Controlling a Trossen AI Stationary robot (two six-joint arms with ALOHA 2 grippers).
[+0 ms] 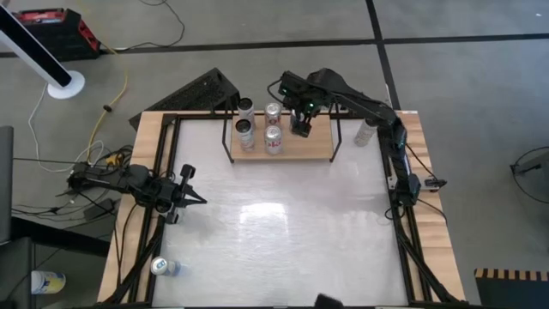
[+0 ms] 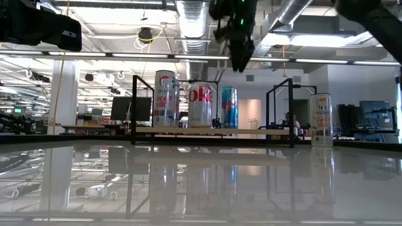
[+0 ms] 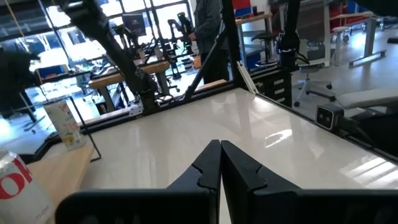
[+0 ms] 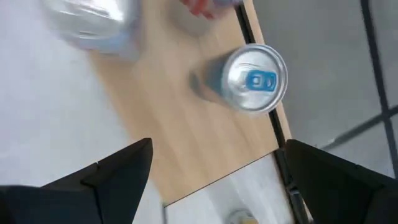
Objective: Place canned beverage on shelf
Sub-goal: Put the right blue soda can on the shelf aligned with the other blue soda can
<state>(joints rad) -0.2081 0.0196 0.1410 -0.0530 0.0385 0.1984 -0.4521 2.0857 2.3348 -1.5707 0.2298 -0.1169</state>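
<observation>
While right jaws gape, shelf (image 1: 319,148) holding cans (image 1: 273,140) (upright)

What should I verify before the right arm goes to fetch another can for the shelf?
1. Right gripper released: ok, fingers wide open and holding nothing.
2. Blue-tab can settled: ok, it stands upright on the shelf, clear of both fingers.
3. Free space on the shelf: ok, the board's right part is bare.
4. Next can ready: ok, a pale can stands upright on the table, right of the shelf.
5. Left gripper out of the way: ok, fingers shut, at the table's left edge.
6. Straight lift clear of the shelf's wire frame: cannot tell.
</observation>
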